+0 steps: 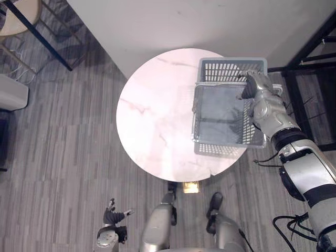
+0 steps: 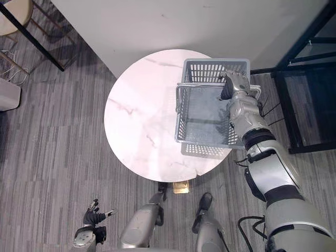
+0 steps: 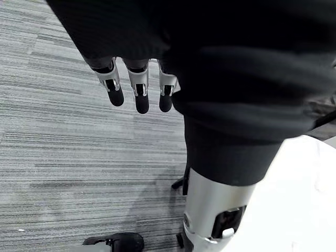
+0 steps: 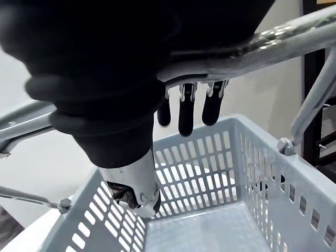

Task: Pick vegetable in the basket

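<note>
– Basket edges: how do they lie?
– It sits on the right side of the round tabletop. Its right side juts past the rim, out over the floor.
– And the right hand?
– It reaches in over the basket's right wall. Its fingers are hooked over the metal handle, with the dark tips hanging down inside the basket and the thumb apart below the bar.
– Room to move?
– The tabletop stretches wide to the basket's left. A pale wall runs just behind the tabletop's far edge. On the right it is tighter, as a black metal frame stands near the basket and the arm.
– The left hand?
– It is low at the robot's side over the floor, well apart from the tabletop. Its fingers hang loose and straight, holding nothing.
</note>
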Available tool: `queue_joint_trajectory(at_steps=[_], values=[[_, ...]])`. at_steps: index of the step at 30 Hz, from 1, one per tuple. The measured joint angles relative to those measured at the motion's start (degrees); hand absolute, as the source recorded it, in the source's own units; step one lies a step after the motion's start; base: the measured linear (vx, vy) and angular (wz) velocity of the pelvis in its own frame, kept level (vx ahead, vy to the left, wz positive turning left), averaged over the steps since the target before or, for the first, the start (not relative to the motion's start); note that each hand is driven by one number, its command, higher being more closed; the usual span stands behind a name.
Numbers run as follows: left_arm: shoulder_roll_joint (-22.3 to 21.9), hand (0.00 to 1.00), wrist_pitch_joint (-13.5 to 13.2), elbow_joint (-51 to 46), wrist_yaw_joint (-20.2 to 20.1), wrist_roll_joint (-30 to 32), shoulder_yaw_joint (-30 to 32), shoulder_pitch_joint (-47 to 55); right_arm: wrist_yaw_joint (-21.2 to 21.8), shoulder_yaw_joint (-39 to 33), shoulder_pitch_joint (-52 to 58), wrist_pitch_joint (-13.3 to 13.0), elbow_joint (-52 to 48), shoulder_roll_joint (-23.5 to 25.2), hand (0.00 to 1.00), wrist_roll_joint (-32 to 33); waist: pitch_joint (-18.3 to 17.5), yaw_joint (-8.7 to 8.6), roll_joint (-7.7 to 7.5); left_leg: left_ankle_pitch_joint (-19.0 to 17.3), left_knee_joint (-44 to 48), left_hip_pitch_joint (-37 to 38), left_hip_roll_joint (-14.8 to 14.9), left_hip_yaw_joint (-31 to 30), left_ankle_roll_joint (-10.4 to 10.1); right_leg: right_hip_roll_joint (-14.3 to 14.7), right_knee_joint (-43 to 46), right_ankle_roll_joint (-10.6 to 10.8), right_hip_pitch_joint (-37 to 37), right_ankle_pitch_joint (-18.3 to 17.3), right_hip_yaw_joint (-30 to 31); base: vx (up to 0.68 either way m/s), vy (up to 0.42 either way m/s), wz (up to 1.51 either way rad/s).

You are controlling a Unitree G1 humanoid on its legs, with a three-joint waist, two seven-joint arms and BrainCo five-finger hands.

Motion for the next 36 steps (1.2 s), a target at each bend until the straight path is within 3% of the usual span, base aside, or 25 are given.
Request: queue_joint_trajectory(at_steps=[5,9,15,19,21,24,28,32,36], values=[[0.09,0.00,0.14,0.30,-0.24,0.14,0.00,-0.02,1.32,-0.12,0.79,-0.15,-3.24,-3.00,1.00,3.78,0.00,-0.56,-0.02,0.07,-0.02,0.17,0.13,-0.02,-0.10,-0.16,2.23,-0.03,-0.87,-0.99,0.28,-0.01,-0.017,0.00],[0.07,0.00,0.65,-0.29,-0.73,0.19,0.08,0.02,0.90,-4.51,9.56,0.07,-12.98,-4.74,1.00,7.02,0.03,-1.61,-0.16,0.04,-0.03,1.66,0.02,0.72,-0.13,-0.20,2.16,-0.01,0.06,-0.93,1.53,0.02,-0.012,-0.11],[-0.52,0.00,2.07,-3.77,-1.42,0.99,0.32,0.20,0.70,-17.53,33.51,0.00,-37.45,-3.89,1.00,12.46,-0.29,-5.69,-1.33,-0.04,-0.09,4.82,-0.38,1.60,-0.18,-0.36,0.06,0.76,3.34,-0.02,3.09,0.00,0.006,-0.12],[-0.46,0.00,3.04,-6.84,-1.60,1.94,1.27,0.80,0.72,-25.76,51.43,-0.76,-50.27,1.10,1.00,16.38,-2.28,-7.76,-3.46,-1.11,-0.10,6.64,-0.15,3.35,-0.22,0.09,-2.33,1.37,4.59,1.52,5.83,-0.02,0.022,-0.30],[-0.31,0.00,3.45,-8.56,-2.53,2.40,2.63,1.93,0.78,-29.05,58.56,-1.01,-53.40,4.92,1.00,17.15,-3.44,-9.26,-4.92,-2.07,-0.10,8.27,-0.05,3.94,-0.17,0.29,-3.73,1.63,6.31,2.05,6.75,0.00,0.032,-0.28],[-0.27,0.00,3.87,-9.83,-2.68,2.94,2.66,3.59,0.99,-31.78,66.71,-1.26,-54.85,8.97,1.00,18.50,-6.28,-10.14,-6.30,-2.89,-0.11,9.41,-0.04,6.01,0.11,0.42,-5.09,2.07,6.83,2.82,8.86,0.00,0.038,-0.38],[-0.39,0.00,4.15,-12.02,-2.83,2.98,3.19,4.78,1.39,-35.97,74.83,-0.98,-54.89,14.78,1.00,20.18,-7.49,-12.06,-6.19,-3.71,-0.20,11.49,-0.21,8.05,0.19,0.38,-6.51,2.74,8.31,3.61,11.22,-0.03,0.041,-0.28],[-0.52,0.00,4.97,-13.24,-3.89,3.00,3.32,5.91,2.23,-38.82,78.43,-0.83,-54.68,18.95,1.00,23.81,-8.29,-12.49,-5.72,-4.24,-0.19,13.48,-0.24,10.57,0.34,0.48,-6.89,3.23,9.17,4.24,13.92,-0.01,0.024,-0.32],[-1.73,0.00,5.15,-16.68,-3.93,2.96,4.37,8.79,2.19,-39.43,79.48,-0.82,-54.10,22.53,1.00,26.20,-8.66,-11.85,-6.52,-5.17,-0.13,16.37,0.24,14.38,0.35,0.61,-6.70,3.61,9.64,4.84,17.21,-0.03,0.019,-0.39]])
